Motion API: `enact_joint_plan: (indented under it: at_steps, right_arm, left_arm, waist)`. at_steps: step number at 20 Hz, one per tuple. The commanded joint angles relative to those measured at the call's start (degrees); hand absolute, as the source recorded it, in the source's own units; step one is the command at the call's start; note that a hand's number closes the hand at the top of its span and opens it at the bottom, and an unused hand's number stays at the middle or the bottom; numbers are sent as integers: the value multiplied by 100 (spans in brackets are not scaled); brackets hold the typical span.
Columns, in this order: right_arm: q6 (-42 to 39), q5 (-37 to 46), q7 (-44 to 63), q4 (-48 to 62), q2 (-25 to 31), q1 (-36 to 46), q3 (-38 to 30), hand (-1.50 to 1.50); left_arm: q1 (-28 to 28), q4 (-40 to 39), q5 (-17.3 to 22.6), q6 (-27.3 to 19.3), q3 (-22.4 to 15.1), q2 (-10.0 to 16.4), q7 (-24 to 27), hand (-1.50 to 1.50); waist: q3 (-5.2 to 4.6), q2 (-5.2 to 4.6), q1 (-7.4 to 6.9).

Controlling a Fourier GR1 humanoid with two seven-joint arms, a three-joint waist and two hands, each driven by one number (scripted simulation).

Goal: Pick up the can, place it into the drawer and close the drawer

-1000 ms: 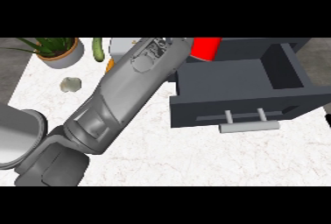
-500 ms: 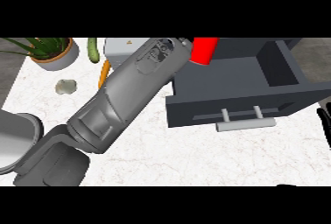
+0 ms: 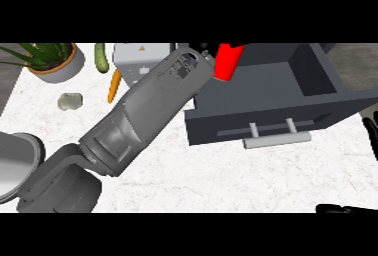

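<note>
Left robot hand (image 3: 198, 53) curled round red can (image 3: 227, 61), mostly hidden behind my own forearm. Can slightly tilted, over rear left corner of open drawer (image 3: 214, 125); cannot tell if it touches drawer floor. Drawer handle (image 3: 279, 140) below-right of hand. Carrot (image 3: 114, 86) and cucumber (image 3: 100, 56) left of hand on surface (image 3: 221, 175). Right robot hand (image 3: 345, 208) far lower right at edge; cannot tell its state.

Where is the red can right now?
Head view, top centre: the red can is held by the left hand over the back left corner of the open drawer.
</note>
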State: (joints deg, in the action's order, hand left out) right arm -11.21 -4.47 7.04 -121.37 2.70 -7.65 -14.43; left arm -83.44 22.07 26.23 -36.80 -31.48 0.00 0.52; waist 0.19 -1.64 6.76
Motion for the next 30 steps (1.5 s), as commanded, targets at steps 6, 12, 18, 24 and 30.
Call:
enact_joint_plan:
  at_steps: [6,12,18,24,30]
  right_arm:
    - [-41,-36,83,141,78,226,49,-150]
    - [-61,-5,120,25,76,202,123,-150]
    - [15,260,-124,-99,149,205,28,-150]
    - [27,1166,-358,-623,529,300,189,-150]
    - [-77,1952,-308,-613,871,615,562,-150]
  left_arm:
    - [-25,-198,220,-461,-331,0,45,-150]
    - [161,-230,401,-684,-387,0,313,-150]
    - [133,-137,720,-718,-307,0,324,-150]
    - [260,-108,950,-738,-290,0,452,-150]
    - [206,228,1246,-963,-328,0,557,-150]
  waist:
    - [3,-44,118]
    - [-1,-49,118]
    - [-4,-25,66]
    - [-11,-18,40]
    - [-13,19,-115]
